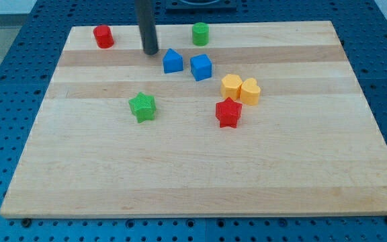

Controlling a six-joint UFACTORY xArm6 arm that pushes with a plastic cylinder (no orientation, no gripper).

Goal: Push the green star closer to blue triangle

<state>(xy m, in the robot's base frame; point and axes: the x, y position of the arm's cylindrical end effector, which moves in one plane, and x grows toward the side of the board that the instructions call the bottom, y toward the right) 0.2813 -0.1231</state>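
The green star [142, 106] lies on the wooden board left of centre. The blue triangle [173, 61] sits near the view's top, up and to the right of the star, apart from it. My tip [150, 51] rests on the board just left of the blue triangle and well above the green star, touching neither.
A blue cube [201, 67] sits right beside the blue triangle. A yellow hexagon [231, 86] and a yellow heart [250, 91] touch each other right of centre. A red star [228, 112] lies below them. A red cylinder [103, 36] and a green cylinder [200, 33] stand near the board's top edge [261, 24].
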